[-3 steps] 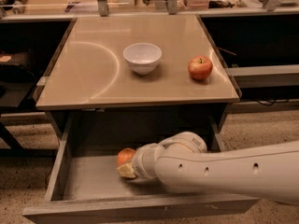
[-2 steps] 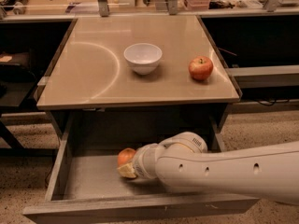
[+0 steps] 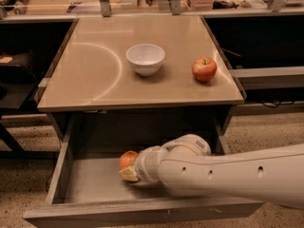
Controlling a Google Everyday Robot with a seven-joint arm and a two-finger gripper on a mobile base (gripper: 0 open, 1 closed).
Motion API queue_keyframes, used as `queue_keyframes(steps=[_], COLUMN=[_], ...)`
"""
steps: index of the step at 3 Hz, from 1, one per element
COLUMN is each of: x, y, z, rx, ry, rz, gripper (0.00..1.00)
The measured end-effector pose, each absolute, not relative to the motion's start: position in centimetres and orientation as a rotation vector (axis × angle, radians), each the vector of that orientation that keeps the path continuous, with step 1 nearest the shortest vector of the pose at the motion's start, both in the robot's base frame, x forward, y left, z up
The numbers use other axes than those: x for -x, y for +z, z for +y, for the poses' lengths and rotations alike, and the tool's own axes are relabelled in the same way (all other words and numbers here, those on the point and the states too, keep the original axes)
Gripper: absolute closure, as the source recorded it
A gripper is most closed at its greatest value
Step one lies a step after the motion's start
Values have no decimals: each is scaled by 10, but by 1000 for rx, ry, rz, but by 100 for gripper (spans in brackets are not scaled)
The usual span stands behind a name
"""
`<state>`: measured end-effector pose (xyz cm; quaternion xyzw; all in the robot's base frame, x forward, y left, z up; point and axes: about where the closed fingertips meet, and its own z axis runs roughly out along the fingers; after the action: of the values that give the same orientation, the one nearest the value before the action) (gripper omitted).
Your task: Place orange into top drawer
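Note:
The orange (image 3: 127,158) is inside the open top drawer (image 3: 95,182), low over its grey floor, left of the middle. My gripper (image 3: 130,169) reaches into the drawer from the right on the white arm (image 3: 223,175) and is opening beside the orange. A pale yellow block shows just below and in front of the fruit. The fingers are hidden behind the wrist.
On the tan tabletop (image 3: 95,75) above the drawer stand a white bowl (image 3: 145,58) and a red-yellow apple (image 3: 204,69). The drawer's front panel (image 3: 142,215) runs along the bottom. Dark shelving flanks the table on both sides.

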<state>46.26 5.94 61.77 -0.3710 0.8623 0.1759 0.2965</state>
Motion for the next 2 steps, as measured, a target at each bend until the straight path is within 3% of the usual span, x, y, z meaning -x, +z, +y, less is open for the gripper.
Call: queue_keyframes(steps=[1,2], x=[-463,-463], y=[618,618], z=[59,59], rx=[987,987], ry=[468,468], rz=[2293,2293], gripper=[12,0])
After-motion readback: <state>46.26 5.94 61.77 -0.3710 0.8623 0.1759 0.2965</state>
